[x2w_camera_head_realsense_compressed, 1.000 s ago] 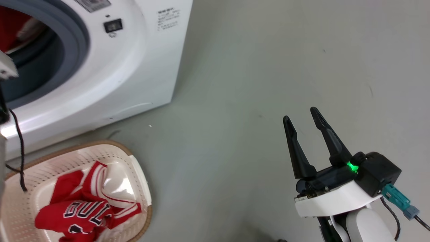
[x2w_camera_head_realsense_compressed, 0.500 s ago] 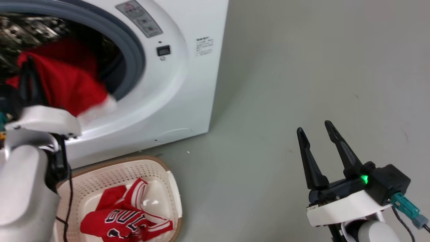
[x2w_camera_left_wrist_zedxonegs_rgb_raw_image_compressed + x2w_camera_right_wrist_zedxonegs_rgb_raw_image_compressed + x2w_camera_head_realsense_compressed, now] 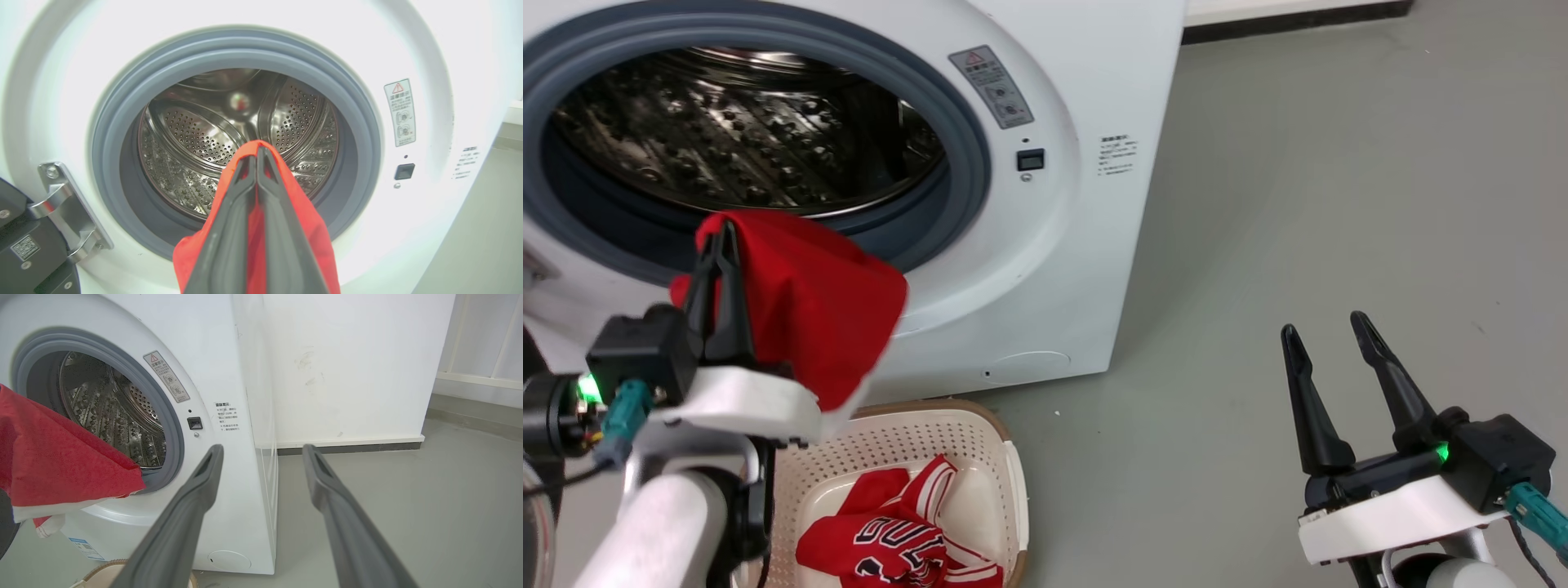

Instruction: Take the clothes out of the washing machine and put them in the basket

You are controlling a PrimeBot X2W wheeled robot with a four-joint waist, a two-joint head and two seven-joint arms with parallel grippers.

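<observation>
Nearest, the left gripper [image 3: 723, 237] has its 2 long dark fingers pressed together on a plain bright red fabric garment [image 3: 817, 310], which hangs in front of the washer's opening. In the head view its lower edge comes near the back rim of the small cream-white perforated plastic basket with a brown rim [image 3: 1005, 457]. A red jersey with white-and-black striped trim and lettering [image 3: 890, 543] lies inside the basket.

The right gripper [image 3: 1325, 325], fingers spread and holding nothing, hovers over the grey floor [image 3: 1339, 163], well apart from the basket.

Behind stands the large white front-loading washing machine [image 3: 1045, 269]. The held cloth hides the lower part of its grey-blue rubber seal [image 3: 968, 163].

The left wrist view adds the perforated steel drum [image 3: 196, 134] and a metal door hinge [image 3: 61, 196]. The right wrist view adds a white wall [image 3: 347, 355] and the garment's white lower edge.
</observation>
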